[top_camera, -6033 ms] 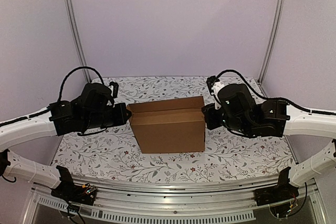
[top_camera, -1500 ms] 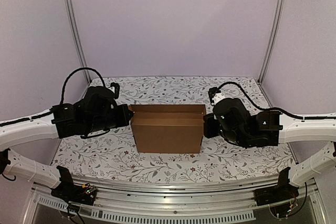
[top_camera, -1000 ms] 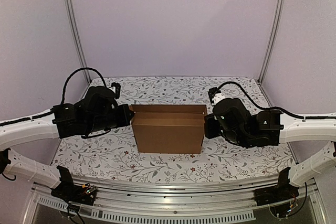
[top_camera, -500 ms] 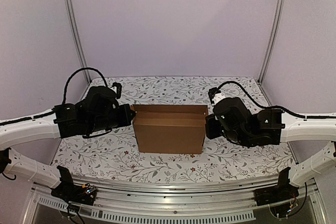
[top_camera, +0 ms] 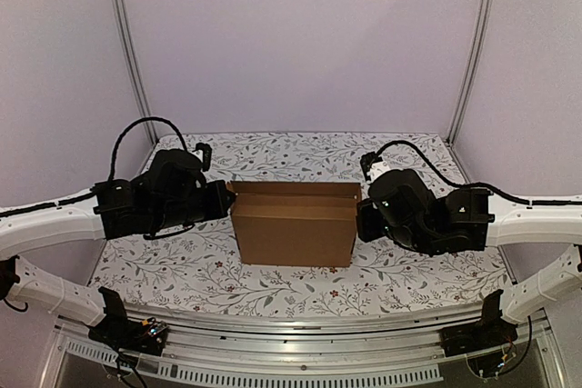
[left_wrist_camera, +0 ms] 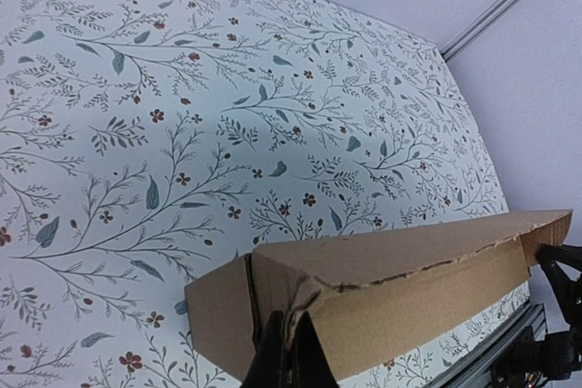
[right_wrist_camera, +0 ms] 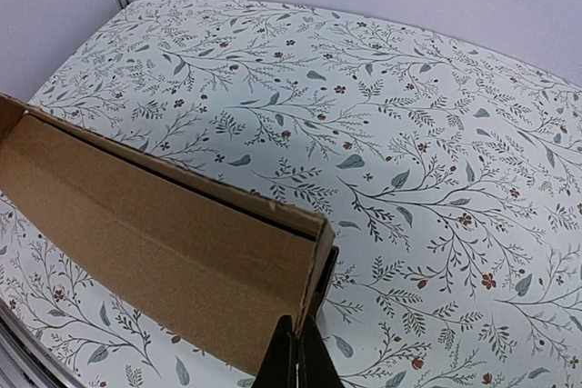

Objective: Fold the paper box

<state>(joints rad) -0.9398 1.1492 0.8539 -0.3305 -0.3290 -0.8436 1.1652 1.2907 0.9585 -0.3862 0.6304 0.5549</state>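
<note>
The left claw (left_wrist_camera: 290, 348) and right claw (right_wrist_camera: 298, 341), each clamped on an end wall, had nudged the paper box (top_camera: 293, 229) slightly toward the desk's (top_camera: 300, 154) right edge, top still open.

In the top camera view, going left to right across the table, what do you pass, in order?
left arm → left gripper → paper box → right gripper → right arm
</note>
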